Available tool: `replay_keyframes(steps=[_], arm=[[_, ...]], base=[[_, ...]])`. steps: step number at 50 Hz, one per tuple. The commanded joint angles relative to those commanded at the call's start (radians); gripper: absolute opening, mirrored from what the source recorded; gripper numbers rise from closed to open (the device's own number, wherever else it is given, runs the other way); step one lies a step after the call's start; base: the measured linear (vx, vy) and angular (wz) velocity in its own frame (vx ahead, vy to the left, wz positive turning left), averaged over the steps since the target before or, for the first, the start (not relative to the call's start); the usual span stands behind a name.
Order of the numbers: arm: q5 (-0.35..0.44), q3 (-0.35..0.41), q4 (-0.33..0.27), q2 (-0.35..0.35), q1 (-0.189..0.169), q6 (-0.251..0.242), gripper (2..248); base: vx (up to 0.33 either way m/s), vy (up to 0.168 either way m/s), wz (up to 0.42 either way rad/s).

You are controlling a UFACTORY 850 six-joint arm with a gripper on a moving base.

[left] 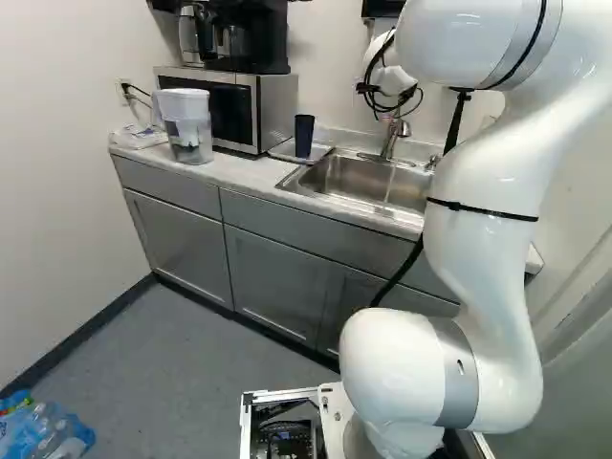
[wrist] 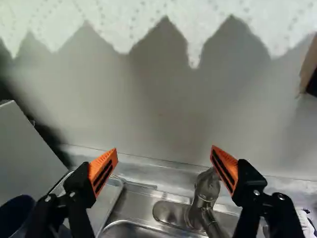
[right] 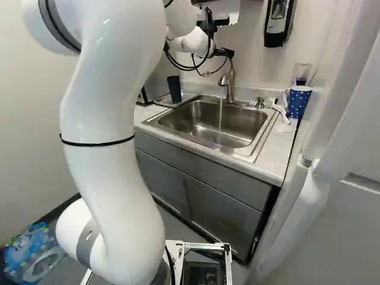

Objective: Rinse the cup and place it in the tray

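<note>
Your black, orange-padded claw (wrist: 164, 148) stands open and empty; the dark-blue tapered cup (wrist: 16, 215) sits below and beside it on the grey, flat tray (wrist: 110, 196); probably light, slippery if wet; grip its mid-wall gently.

White arm (left: 483, 220) rising at the right of the left base view, wrist (left: 390, 76) near the top — black gripper (right: 223, 53) open, orange pads (wrist: 105, 160) wide apart
</note>
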Motion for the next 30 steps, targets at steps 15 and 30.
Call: replay_keyframes(steps=[15, 30], arm=[[-0.015, 0.0, 0.0, 0.0, 0.0, 0.0, 247], [-0.019, 0.002, 0.0, 0.002, 0.003, 0.0, 247]], base=[[0.0, 0.0, 0.0], [0.0, 0.0, 0.0]])
